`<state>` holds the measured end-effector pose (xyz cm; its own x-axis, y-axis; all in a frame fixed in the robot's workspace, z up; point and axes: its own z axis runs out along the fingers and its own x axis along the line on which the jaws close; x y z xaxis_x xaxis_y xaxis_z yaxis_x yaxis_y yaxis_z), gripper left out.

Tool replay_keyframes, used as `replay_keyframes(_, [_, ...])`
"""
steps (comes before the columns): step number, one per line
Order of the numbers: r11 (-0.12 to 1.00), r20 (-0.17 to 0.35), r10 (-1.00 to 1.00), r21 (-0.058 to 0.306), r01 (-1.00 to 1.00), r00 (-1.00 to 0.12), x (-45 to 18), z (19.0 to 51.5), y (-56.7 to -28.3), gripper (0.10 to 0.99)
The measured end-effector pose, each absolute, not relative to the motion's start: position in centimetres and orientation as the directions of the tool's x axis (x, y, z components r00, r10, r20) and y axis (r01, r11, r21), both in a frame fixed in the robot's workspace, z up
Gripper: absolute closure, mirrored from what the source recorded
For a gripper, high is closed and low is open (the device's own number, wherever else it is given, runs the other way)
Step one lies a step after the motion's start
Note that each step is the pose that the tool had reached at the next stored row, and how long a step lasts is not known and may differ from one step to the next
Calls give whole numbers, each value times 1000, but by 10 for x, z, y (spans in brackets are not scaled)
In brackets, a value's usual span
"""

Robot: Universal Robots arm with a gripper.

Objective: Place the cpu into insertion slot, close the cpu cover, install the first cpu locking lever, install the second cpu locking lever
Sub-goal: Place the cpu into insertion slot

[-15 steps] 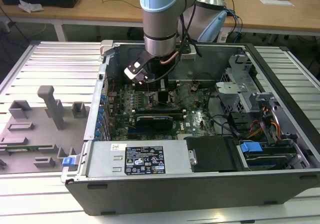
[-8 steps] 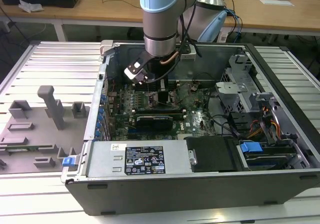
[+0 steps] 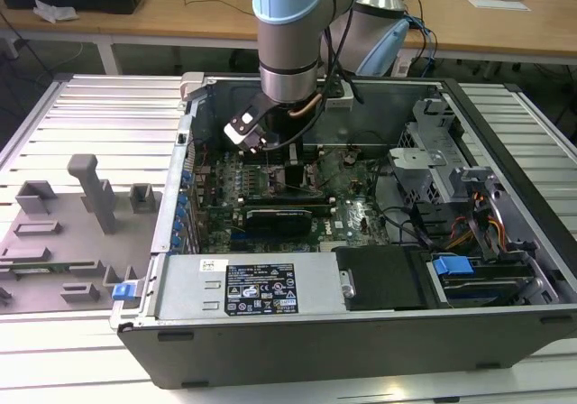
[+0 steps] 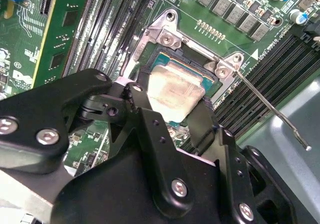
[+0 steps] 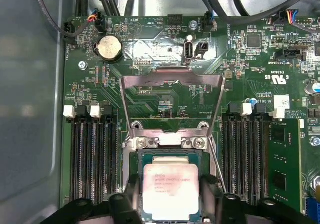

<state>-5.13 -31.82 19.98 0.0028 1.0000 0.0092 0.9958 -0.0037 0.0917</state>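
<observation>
An open computer case (image 3: 361,332) lies on a slatted metal table (image 3: 108,106). At the exterior view's left, just beside the case, sits a grey fixture tray (image 3: 54,233) with upright blocks. Near the middle, the pale blue arm (image 3: 288,52) reaches straight down into the case over the green motherboard (image 3: 352,165), and its wrist covers the socket from this side. At the exterior view's right are drive bays (image 3: 478,233) with coloured cables. In the first wrist view, the gripper (image 5: 171,200) has its two black fingers (image 5: 132,194) pressed against opposite edges of the cpu (image 5: 171,186), pinching it. The chip lies flat, silvery-beige face up, directly between the fingers and squarely over the insertion slot (image 5: 170,156). The cpu cover (image 5: 172,79) stands swung open on the far side of the slot from the gripper, clear of the chip. In the second wrist view, one thin locking lever (image 4: 270,109) juts out unlatched beside the socket. Whether the chip is fully seated or just above the contacts cannot be told, since its underside is hidden and the gripper's body covers the socket's near side.
</observation>
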Motion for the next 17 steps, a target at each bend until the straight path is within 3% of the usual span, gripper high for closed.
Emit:
replay_keyframes(1, [-4,9,1000,92,996,3,-51,200,-318,471])
replay_keyframes(12, [-4,9,1000,92,996,3,-51,214,-318,482])
replay_keyframes(16, [-4,9,1000,92,996,3,-51,215,-318,737])
replay_keyframes(17, [-4,9,1000,92,996,3,-51,215,-318,855])
